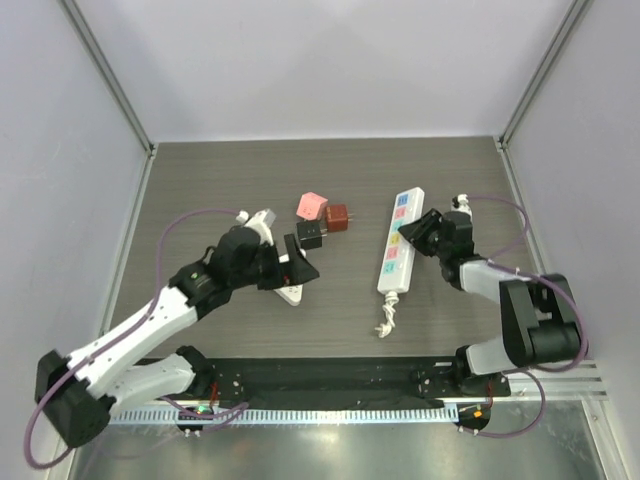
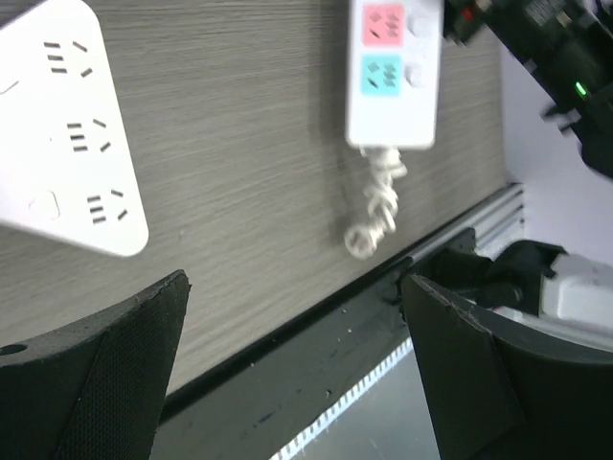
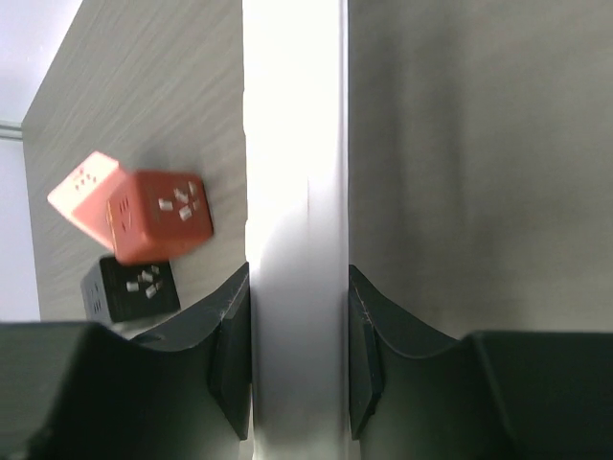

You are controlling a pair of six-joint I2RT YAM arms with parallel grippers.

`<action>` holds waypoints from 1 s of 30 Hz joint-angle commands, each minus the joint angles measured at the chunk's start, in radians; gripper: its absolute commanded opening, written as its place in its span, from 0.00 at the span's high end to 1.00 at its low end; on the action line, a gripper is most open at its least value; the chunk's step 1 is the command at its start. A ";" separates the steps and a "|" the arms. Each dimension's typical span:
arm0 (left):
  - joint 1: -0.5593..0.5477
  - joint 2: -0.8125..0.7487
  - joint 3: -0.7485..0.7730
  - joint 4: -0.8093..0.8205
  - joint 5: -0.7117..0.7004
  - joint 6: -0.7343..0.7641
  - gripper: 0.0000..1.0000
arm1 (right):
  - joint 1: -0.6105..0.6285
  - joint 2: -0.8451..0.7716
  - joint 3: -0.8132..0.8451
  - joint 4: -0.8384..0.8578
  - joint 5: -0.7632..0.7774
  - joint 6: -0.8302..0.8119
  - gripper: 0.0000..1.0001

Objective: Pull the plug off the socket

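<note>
The socket, a long white power strip [image 1: 398, 243] with coloured outlet faces and a knotted white cord [image 1: 385, 318], lies right of centre. No plug shows in it in the top view. My right gripper [image 1: 412, 236] is shut on the strip's sides; in the right wrist view its fingers [image 3: 232, 326] press the white strip body [image 3: 295, 192]. Three cube plugs lie loose to the strip's left: pink [image 1: 311, 206], red [image 1: 337, 216] and black [image 1: 312, 233]. My left gripper [image 1: 300, 260] is open and empty, just below the black cube.
A white triangular plate [image 1: 290, 293] lies under my left gripper and shows in the left wrist view [image 2: 67, 134], as do the strip's near end [image 2: 393, 77] and cord [image 2: 375, 201]. The black base rail [image 1: 320, 375] runs along the near edge.
</note>
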 commanded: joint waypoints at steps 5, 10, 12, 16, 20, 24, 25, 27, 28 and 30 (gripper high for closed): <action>0.002 -0.357 -0.104 -0.131 -0.102 0.012 0.00 | -0.080 0.322 0.270 0.143 -0.282 -0.086 0.99; 0.003 -0.456 -0.121 -0.272 -0.201 0.043 0.00 | -0.132 0.401 0.274 0.226 -0.378 -0.081 0.93; 0.002 -0.469 -0.142 -0.286 -0.215 0.040 0.00 | -0.132 0.408 0.311 0.127 -0.356 -0.124 0.70; 0.002 -0.507 -0.193 -0.266 -0.230 0.001 0.00 | -0.132 0.395 0.374 -0.074 -0.281 -0.225 0.40; 0.002 -0.555 -0.237 -0.269 -0.299 -0.064 0.00 | -0.122 0.338 0.420 -0.284 -0.188 -0.287 0.24; 0.002 -0.598 -0.282 -0.225 -0.320 -0.107 0.00 | -0.117 0.257 0.445 -0.412 -0.039 -0.348 0.02; 0.002 -0.596 -0.288 -0.220 -0.322 -0.110 0.00 | -0.117 0.209 0.437 -0.446 0.025 -0.354 0.00; 0.002 -0.596 -0.287 -0.228 -0.348 -0.127 0.00 | -0.117 0.148 0.408 -0.487 0.081 -0.369 0.00; 0.002 -0.596 -0.284 -0.229 -0.357 -0.129 0.00 | -0.117 0.085 0.394 -0.492 0.104 -0.371 0.00; 0.002 -0.602 -0.288 -0.231 -0.380 -0.129 0.00 | -0.117 0.024 0.360 -0.521 0.103 -0.374 0.00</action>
